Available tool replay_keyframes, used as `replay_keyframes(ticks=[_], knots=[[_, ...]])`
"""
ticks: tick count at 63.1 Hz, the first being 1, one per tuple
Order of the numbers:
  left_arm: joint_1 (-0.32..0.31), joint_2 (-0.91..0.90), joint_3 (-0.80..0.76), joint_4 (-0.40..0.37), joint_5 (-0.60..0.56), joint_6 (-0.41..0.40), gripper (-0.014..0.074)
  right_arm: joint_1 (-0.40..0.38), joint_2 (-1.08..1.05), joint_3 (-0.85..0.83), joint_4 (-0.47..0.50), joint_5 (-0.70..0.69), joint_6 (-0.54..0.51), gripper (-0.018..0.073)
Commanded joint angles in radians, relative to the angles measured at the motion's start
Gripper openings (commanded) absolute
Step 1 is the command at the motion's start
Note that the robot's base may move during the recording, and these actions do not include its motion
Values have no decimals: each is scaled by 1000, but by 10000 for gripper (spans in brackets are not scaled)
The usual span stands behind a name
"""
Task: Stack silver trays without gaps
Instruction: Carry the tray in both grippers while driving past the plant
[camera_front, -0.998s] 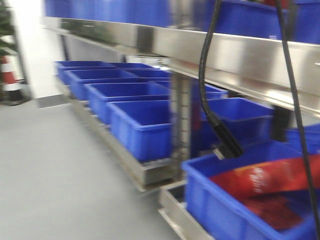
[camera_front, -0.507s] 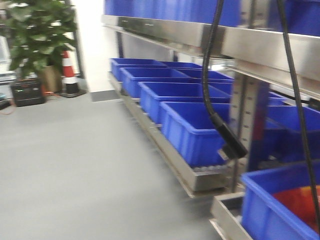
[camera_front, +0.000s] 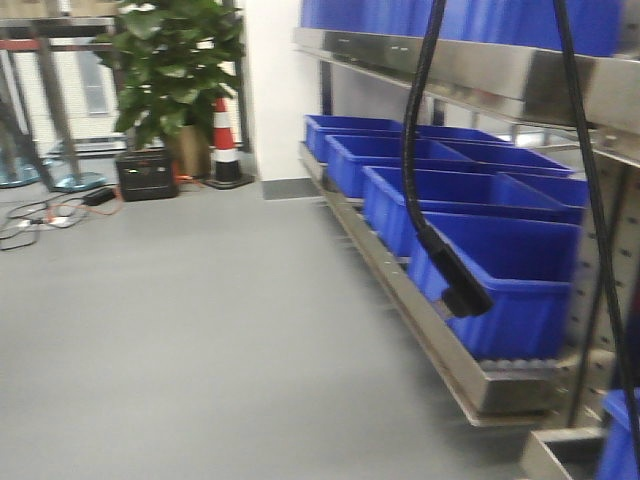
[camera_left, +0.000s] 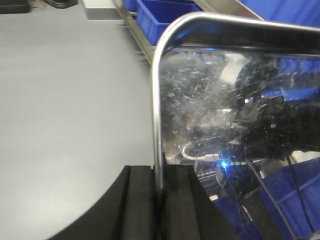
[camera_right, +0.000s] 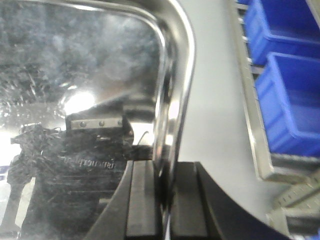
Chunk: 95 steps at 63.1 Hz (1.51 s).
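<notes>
I see grey floor (camera_front: 200, 320) ahead, with blue bins (camera_front: 500, 260) racked along its right side. The silver tray (camera_left: 210, 100) is held above the floor — left gripper (camera_left: 161, 200) clamped on one rim, right gripper (camera_right: 166, 200) pinching the opposite rim.

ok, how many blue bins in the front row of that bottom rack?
4, lined along the rack's edge: nearest bin, second bin, third bin, farthest bin. More sit behind them; the blue sliver at bottom right may be another.
</notes>
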Motion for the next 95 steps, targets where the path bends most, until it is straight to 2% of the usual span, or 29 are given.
replay_keyframes(ticks=[1, 95], knots=[[-24, -11, -7, -85, -45, 2, -17, 13, -2, -11, 21, -86, -27, -78], [-24, -11, -7, -85, -45, 2, -17, 13, -2, -11, 21, -86, -27, -78]])
